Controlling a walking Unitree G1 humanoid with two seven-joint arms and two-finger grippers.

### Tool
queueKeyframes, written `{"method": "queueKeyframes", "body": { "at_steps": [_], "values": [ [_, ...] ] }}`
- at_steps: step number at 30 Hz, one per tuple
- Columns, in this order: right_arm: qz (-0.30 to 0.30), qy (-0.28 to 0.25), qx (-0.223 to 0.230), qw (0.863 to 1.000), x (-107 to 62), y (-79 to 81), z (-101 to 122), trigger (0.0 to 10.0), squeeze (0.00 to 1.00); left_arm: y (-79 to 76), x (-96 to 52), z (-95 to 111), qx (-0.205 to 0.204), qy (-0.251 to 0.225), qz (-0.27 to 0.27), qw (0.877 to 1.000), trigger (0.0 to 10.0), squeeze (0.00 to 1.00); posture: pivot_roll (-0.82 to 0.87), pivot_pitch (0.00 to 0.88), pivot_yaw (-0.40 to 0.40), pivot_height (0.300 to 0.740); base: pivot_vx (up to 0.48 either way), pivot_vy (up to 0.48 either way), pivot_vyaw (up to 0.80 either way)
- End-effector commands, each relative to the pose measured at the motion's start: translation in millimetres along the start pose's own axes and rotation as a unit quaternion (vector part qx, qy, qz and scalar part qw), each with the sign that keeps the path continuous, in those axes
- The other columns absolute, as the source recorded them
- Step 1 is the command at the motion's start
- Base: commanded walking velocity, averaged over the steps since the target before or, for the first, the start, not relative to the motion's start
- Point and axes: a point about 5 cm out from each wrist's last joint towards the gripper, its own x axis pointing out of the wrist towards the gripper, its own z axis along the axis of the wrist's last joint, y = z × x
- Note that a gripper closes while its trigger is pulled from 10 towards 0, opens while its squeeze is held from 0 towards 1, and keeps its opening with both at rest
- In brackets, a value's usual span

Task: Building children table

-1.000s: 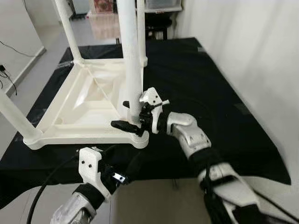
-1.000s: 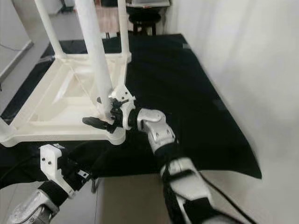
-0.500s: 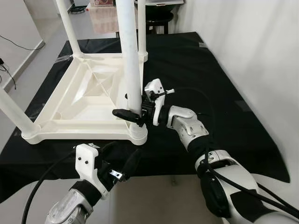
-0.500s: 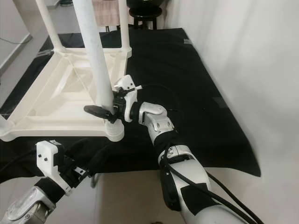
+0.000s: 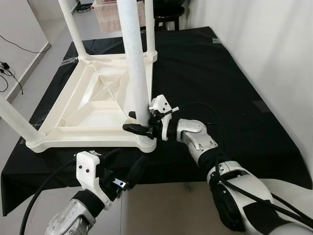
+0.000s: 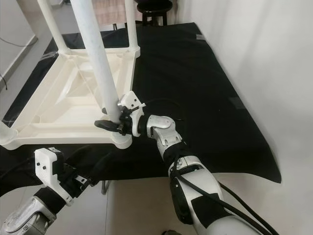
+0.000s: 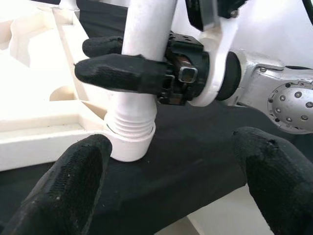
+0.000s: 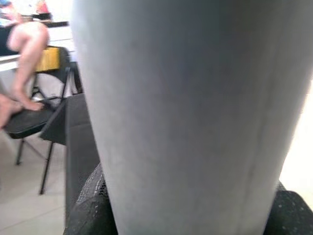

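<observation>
Upside-down white plastic kids' table (image 5: 93, 105) lying top-down on a black cloth (image 5: 215, 83) spread over a work surface, legs sticking up. Three more legs up at the other corners: near left (image 5: 12, 120), far left (image 5: 71, 27), far right (image 5: 149, 24).

Right gripper (image 5: 138, 121) clamped around the nearest leg (image 5: 134, 63), low down, just above the ribbed collar (image 7: 131, 128) where that leg plugs into the near-right corner socket (image 5: 146, 143). One black finger in front of the leg, the other behind, both pressed flat on the white tube, so closed tight on it. Leg standing pretty much upright, seated in the socket. From the right wrist cam, basically just the pale tube (image 8: 195, 112) right up close with bits of black finger at either side near the base.

Left gripper (image 5: 128, 177) hanging at about the same height, out in front of the cloth's near edge, not touching anything. Fingers spread wide apart with nothing between them. Seen through the left wrist cam, the two fat fingertips (image 7: 68, 191) framing the corner socket and the right gripper's grip on the leg.

Off in the background: grey floor, a white wall on the right, a dark stool (image 5: 168, 10) beyond the cloth, and a person's bare leg (image 8: 24, 63) by a folding chair (image 8: 34, 117).
</observation>
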Motion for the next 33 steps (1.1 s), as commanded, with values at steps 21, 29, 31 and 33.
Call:
{"method": "queueKeyframes", "body": {
  "at_steps": [21,29,31,33],
  "values": [
    [-0.300,0.077,-0.004,0.951,14.5,33.0,-16.3,10.0,1.00,10.3,1.7,1.3,0.010,0.011,0.001,1.000,10.0,0.00,0.03,0.134,0.040,0.740,0.000,0.000,0.00],
    [-0.152,-0.043,-0.002,0.988,22.4,30.1,25.3,10.0,1.00,10.4,5.8,1.0,0.010,0.004,0.006,1.000,10.0,0.00,0.03,0.120,0.034,0.740,0.000,0.000,0.00],
    [-0.119,-0.051,-0.008,0.991,22.1,28.2,29.1,10.0,1.00,10.0,6.1,0.8,0.009,0.004,0.005,1.000,10.0,0.00,0.03,0.119,0.031,0.740,0.000,0.000,0.00],
    [-0.096,-0.042,-0.029,0.994,21.5,21.7,28.9,10.0,0.88,9.6,6.6,0.6,0.008,0.004,0.003,1.000,10.0,0.00,0.03,0.116,0.026,0.740,0.000,0.000,0.00]
  ]
}}
